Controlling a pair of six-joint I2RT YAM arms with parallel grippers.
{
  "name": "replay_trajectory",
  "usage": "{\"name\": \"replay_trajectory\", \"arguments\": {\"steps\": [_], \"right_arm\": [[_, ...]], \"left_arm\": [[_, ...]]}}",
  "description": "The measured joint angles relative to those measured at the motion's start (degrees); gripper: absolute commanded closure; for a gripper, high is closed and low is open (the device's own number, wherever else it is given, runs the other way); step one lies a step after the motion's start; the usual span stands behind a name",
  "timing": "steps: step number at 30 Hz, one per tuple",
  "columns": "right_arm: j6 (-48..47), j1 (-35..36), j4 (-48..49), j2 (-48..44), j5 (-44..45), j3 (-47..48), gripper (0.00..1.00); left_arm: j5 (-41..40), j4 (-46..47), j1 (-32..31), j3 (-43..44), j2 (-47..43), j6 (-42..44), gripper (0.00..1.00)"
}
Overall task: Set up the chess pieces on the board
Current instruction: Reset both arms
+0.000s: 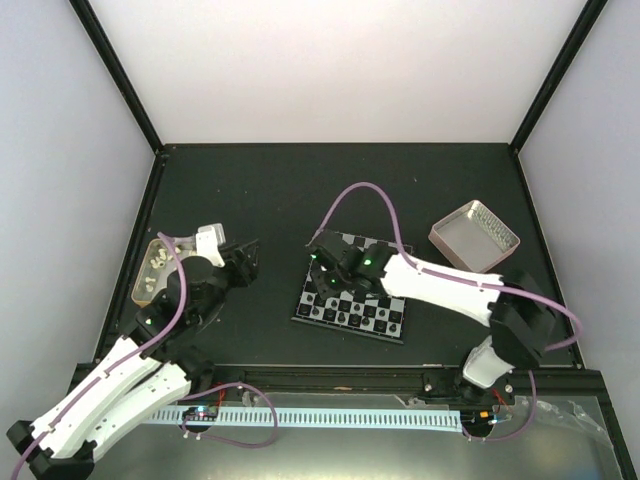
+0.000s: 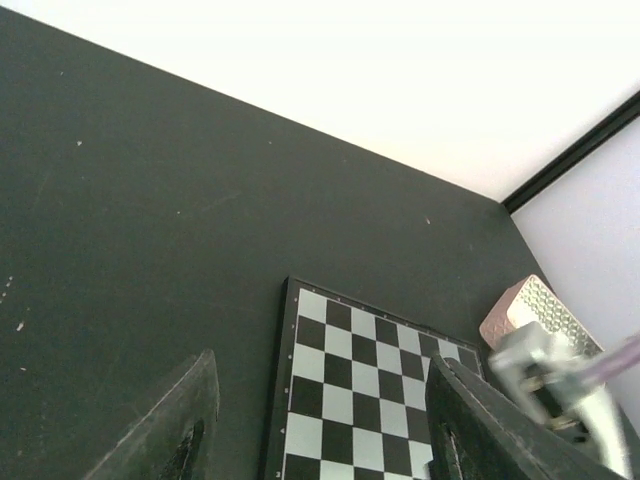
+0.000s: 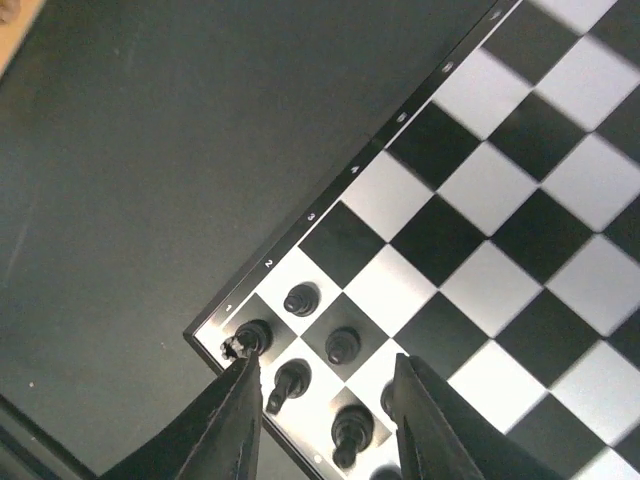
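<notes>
One board (image 1: 345, 298) mid-tabletop (image 1: 250, 190). Black chess pieces (image 3: 342, 345) at its corner: five clear, sixth half hidden. Right fingers (image 3: 230, 420) apart above them, empty. Left fingers (image 2: 175, 430) apart, empty. Two trays: pink-rimmed tray (image 1: 478, 232), tan tray (image 1: 140, 283).

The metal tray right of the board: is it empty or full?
Empty. From above, the metal tray shows only its bare, shiny floor.

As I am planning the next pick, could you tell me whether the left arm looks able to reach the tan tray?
Probably yes: the tan tray lies on the left arm's own side, close beside it. Nothing lies between them, and the left gripper is open and empty.
</notes>
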Motion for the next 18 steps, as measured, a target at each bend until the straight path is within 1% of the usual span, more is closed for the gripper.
{"name": "replay_trajectory", "arguments": {"steps": [3, 4, 7, 11, 13, 15, 16, 18], "right_arm": [[1.27, -0.20, 0.79, -6.03, 2.93, -2.89, 0.54], [1.68, -0.31, 0.76, -8.09, 3.96, -3.93, 0.51], [3.15, -0.66, 0.52, -16.46, 8.68, -8.07, 0.43], [4.44, -0.79, -1.36, -30.77, 16.79, -12.26, 0.31], [4.63, -0.79, -1.97, -37.57, 20.33, -13.14, 0.26], [4.33, -0.87, -2.73, -44.44, 23.56, -13.92, 0.18], [3.96, -0.98, -3.30, -47.89, 25.14, -14.29, 0.16], [3.80, -1.03, -4.85, -52.96, 27.61, -14.58, 0.10]], "left_arm": [[0.57, -0.28, 0.00, 0.04, -0.79, 1.51, 0.39], [0.85, -0.35, 0.00, 0.04, -1.11, 2.08, 0.38], [1.68, -0.96, 0.00, 0.04, -2.71, 3.63, 0.33], [2.67, -2.12, 0.00, 0.04, -5.01, 5.77, 0.22], [3.19, -2.71, 0.00, 0.04, -6.54, 7.32, 0.13], [3.78, -3.41, 0.00, 0.15, -8.09, 8.79, 0.03], [4.02, -4.07, 0.00, 0.46, -8.85, 9.49, 0.01], [4.22, -5.01, 0.00, 1.25, -10.14, 10.75, 0.01]]}}
